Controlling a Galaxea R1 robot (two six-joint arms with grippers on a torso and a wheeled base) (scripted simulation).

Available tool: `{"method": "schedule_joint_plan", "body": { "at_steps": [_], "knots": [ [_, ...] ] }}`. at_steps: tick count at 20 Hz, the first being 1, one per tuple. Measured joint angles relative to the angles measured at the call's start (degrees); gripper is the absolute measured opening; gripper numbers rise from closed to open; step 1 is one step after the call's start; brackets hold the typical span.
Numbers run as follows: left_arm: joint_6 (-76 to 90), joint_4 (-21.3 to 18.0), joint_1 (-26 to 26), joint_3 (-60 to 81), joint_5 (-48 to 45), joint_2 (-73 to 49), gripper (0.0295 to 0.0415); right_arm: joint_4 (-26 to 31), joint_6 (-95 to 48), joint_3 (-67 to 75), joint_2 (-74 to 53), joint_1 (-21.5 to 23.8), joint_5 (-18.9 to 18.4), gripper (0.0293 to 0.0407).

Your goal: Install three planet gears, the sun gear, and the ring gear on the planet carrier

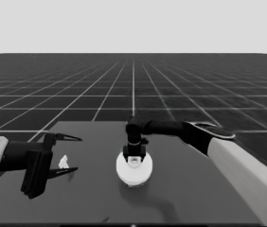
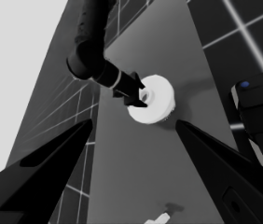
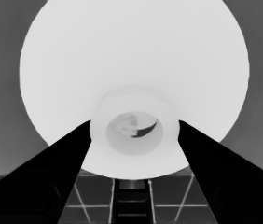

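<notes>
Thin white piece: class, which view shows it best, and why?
The head view: the thin white piece lies whole on the table between the waiting left pincer's fingers, untouched. The left wrist view shows only a cut-off sliver; the right wrist view shows none of it.

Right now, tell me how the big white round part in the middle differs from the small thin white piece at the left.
The large thick white round disc with a raised hub is far bigger than the thin white piece. The disc is round with a middle hole; the piece is irregular. The right hand straddles the disc's hub; the piece lies loose between the waiting left hand's fingers. Both are white; only the piece is on the dark table.
</notes>
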Motion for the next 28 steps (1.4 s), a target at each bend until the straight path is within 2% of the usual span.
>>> {"method": "schedule_joint_plan", "body": {
  "at_steps": [4, 28],
  "knots": [
    [0.0, 0.0, 0.0, 0.0, 0.0, 0.0, 0.0385, -2.93, -1.57, -2.5, 0.64, -3.12, 1.03, 0.0348],
    [0.0, 0.0, 0.0, 0.0, 0.0, 0.0, 0.0385, -3.22, 8.05, -2.85, 0.64, -4.23, 1.14, 0.0348]
  ]
}}
